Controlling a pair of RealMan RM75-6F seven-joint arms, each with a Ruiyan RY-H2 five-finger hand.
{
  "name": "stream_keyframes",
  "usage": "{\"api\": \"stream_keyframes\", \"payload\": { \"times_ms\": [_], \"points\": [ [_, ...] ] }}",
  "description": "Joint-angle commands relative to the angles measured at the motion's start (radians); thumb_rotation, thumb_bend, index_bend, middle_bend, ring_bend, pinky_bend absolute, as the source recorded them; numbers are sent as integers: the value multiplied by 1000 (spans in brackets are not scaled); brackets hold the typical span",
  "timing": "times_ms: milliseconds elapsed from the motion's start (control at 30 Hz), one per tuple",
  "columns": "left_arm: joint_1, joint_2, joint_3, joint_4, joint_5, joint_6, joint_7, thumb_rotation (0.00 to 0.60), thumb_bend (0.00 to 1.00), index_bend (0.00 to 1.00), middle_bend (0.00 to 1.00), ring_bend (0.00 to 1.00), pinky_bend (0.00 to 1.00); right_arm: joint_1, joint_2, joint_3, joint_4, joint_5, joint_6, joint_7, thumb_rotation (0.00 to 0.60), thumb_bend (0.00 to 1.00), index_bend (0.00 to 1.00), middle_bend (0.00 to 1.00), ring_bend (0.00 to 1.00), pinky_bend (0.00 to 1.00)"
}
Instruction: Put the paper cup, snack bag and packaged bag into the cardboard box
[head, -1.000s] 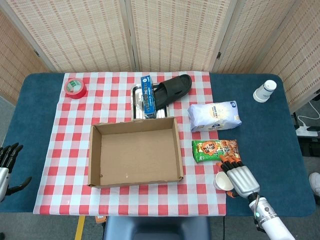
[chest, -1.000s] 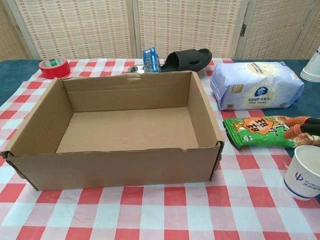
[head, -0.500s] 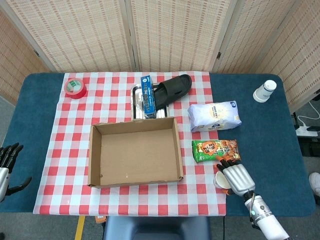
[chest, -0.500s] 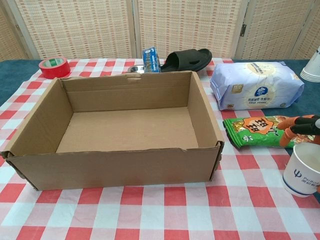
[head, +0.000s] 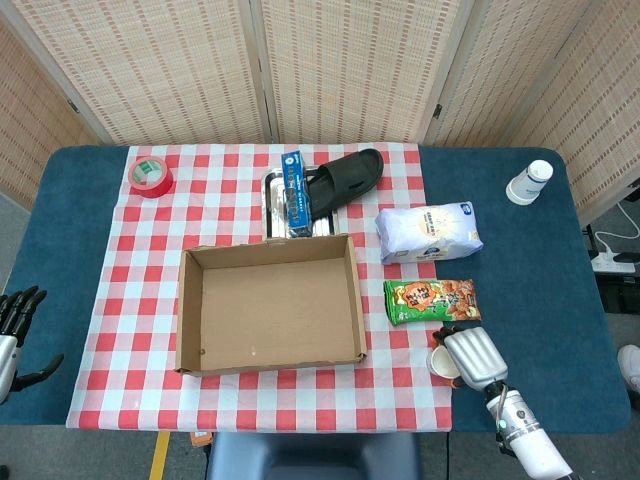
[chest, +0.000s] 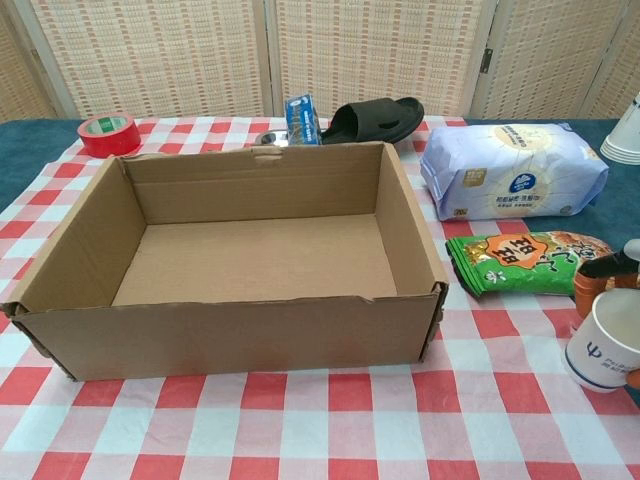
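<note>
The open cardboard box (head: 270, 305) (chest: 250, 250) stands empty in the middle of the checked cloth. Right of it lie the white packaged bag (head: 428, 231) (chest: 512, 170) and, nearer me, the green snack bag (head: 432, 299) (chest: 520, 262). The paper cup (head: 440, 362) (chest: 605, 345) stands at the cloth's front right corner, slightly tilted. My right hand (head: 472, 355) (chest: 603, 278) has its fingers curled round the cup from the right and grips it. My left hand (head: 12, 335) hangs open off the table's left edge, fingers apart.
A red tape roll (head: 151, 175) (chest: 108, 133) lies at the back left. Behind the box are a metal tray (head: 272, 190), a blue carton (head: 295, 190) (chest: 301, 118) and a black slipper (head: 345, 178) (chest: 375, 118). Stacked paper cups (head: 530, 182) (chest: 625, 135) stand far right.
My right hand's fingers, stretched out over the snack bag a second ago, have pulled back and curled round the paper cup, which has shifted and tilted a little. The left hand is unmoved.
</note>
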Motion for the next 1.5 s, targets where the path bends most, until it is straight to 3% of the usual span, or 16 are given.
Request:
{"api": "stream_keyframes", "payload": {
  "times_ms": [33,200,367,600,767,1067,1333,1433,1500],
  "points": [
    [0,0,0,0,-1,-1,0,600,222,0,0,0,0,-1,-5,1,8,-13,13,15,600,33,726,445,481,679],
    [-1,1,1,-1,0,-3,-2,600,222,0,0,0,0,-1,24,8,-20,-25,35,16,600,34,730,446,481,679],
    [-3,0,3,-4,3,-9,5,600,222,0,0,0,0,7,99,42,-116,-42,83,-38,600,33,730,447,481,679],
    [-4,0,6,-8,4,-12,15,600,222,0,0,0,0,69,192,147,-309,-50,116,-198,600,34,726,446,481,679],
    [-9,-2,5,-9,-1,-23,24,600,222,0,0,0,0,174,188,242,-395,36,39,-266,600,34,726,450,481,679],
    [-9,-1,0,-4,-15,-27,14,600,222,0,0,0,0,413,-36,329,-245,180,-127,-289,600,33,711,450,481,680],
    [-11,0,-5,3,-29,-38,5,600,225,0,0,0,0,562,-260,387,-10,174,-177,-101,600,33,664,450,471,677],
    [-13,0,-7,4,-31,-39,2,600,224,0,0,0,0,597,-281,398,27,224,-220,-73,600,14,506,409,357,572],
    [-15,0,-9,7,-35,-44,1,600,224,0,0,0,0,619,-278,402,28,306,-266,-73,600,0,246,249,156,338]
  ]
}}
